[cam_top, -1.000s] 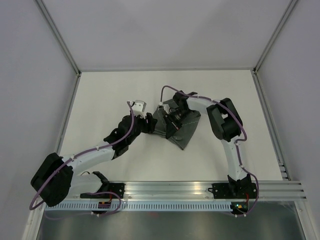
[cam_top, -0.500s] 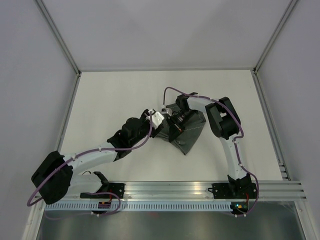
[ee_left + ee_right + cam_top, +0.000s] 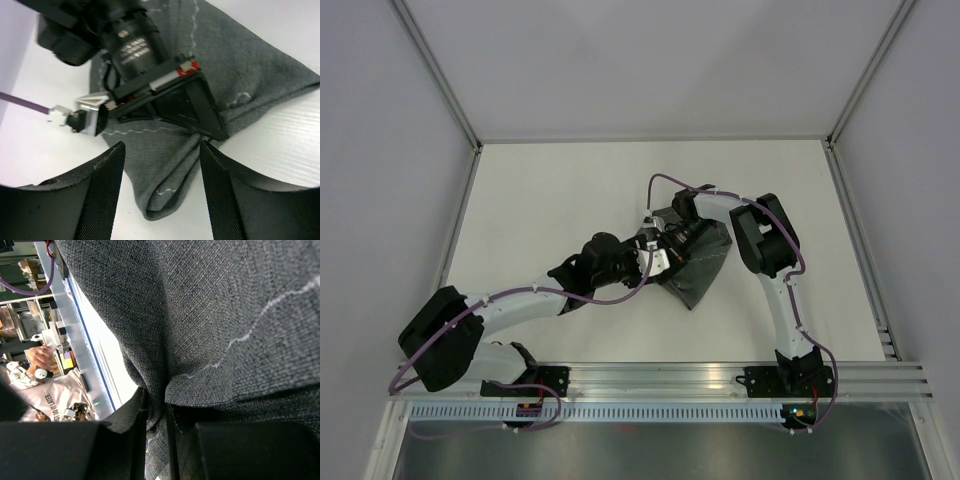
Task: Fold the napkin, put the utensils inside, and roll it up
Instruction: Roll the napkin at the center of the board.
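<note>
In the top view, the napkin (image 3: 702, 272) lies as a folded dark grey bundle on the white worktop (image 3: 550, 190), a little right of centre. The left arm (image 3: 520, 300) reaches in from the near left and the right arm (image 3: 765, 245) curls over from the far side. They meet over the bundle's left edge, almost touching. From here we cannot tell how either set of jaws stands.

In the left wrist view, the left jaws stand wide and empty. Their padded fingers (image 3: 100, 200) frame the napkin's (image 3: 250, 75) near corner from just above. Just beyond them, the right jaws bear down on the cloth.

In the right wrist view, grey weave (image 3: 225, 305) fills much of the picture. The right jaws are drawn narrow, nipping a raised fold of napkin between them.

We see no fork in any view and cannot say whether it is wrapped inside.

We judge the main risk to be crowding: if the left jaws close or advance here, they could strike the right jaws. Tugging the cloth against that pinch could also open the fold, and a fork tucked inside might slide out.
</note>
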